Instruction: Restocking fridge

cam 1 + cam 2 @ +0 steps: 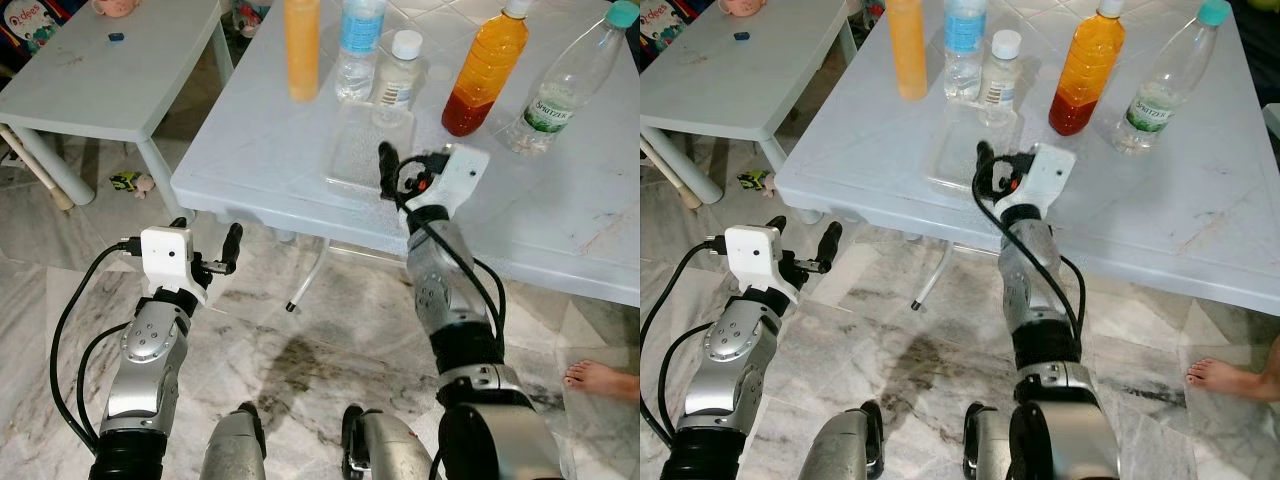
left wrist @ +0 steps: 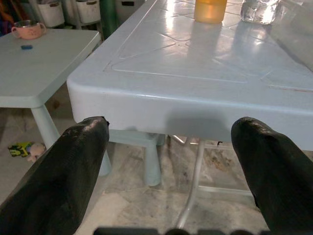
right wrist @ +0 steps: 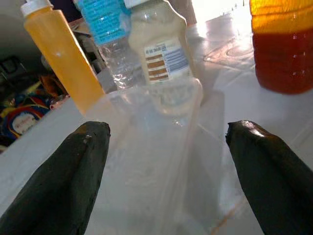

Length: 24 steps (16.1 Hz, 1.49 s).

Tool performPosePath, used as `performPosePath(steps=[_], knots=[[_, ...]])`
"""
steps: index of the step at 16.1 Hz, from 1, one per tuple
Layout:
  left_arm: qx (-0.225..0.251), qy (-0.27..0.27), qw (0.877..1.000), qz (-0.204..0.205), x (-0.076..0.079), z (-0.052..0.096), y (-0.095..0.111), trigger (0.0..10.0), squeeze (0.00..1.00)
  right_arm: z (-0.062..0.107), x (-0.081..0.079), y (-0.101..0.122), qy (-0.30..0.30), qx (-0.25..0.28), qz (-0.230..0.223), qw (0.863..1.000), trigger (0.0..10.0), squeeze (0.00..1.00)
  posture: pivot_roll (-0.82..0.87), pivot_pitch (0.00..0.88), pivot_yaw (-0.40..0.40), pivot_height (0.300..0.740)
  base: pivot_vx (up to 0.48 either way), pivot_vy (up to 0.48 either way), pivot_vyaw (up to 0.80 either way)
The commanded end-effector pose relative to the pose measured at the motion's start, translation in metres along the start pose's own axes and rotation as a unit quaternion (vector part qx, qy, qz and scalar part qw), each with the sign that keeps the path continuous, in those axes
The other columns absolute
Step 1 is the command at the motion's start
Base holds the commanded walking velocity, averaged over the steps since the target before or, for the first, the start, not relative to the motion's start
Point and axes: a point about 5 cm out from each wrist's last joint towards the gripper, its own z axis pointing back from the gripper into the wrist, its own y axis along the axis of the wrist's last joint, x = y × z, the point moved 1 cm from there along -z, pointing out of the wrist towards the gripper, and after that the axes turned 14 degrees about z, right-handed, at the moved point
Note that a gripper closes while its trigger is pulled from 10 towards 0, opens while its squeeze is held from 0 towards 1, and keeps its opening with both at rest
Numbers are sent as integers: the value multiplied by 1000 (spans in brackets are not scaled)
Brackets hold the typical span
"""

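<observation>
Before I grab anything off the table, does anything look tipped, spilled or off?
No spill; all five bottles stand upright. A small toy lies on the floor under the white plastic table, and a person's bare foot sits close on the right.

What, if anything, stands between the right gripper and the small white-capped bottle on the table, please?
A clear plastic container lies on the table directly ahead of the open right gripper, with the small bottle standing just behind it. Nothing else visible is in between. The left gripper is just in front of the table edge.
</observation>
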Motion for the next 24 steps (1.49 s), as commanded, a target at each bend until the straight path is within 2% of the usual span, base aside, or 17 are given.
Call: performPosePath(steps=[1,5,6,7,13,24], knots=[[-2,2,1000,-6,-1,1,1,10000,0,2,-3,-12,4,-33,-25,999,10000,0,47,187,25,740,0,0,0],[-2,0,1000,-6,-1,0,1,10000,0,6,-9,-22,18,-52,-33,998,10000,0,49,187,23,740,0,0,0],[-2,0,1000,-7,-1,1,1,10000,0,6,-10,-22,23,-52,-37,998,6353,0,49,186,23,740,0,0,0],[-2,-1,1000,-8,-1,0,1,10000,0,5,-11,-21,27,-54,-41,997,0,0,49,186,22,740,0,0,0],[-2,-3,1000,-3,1,0,-1,10000,0,6,-11,-24,29,-64,-47,996,0,0,46,183,24,740,0,0,0],[0,-3,1000,-1,3,-1,0,10000,0,5,-6,-26,-3,-79,-101,992,0,0,48,180,18,740,0,0,0]])
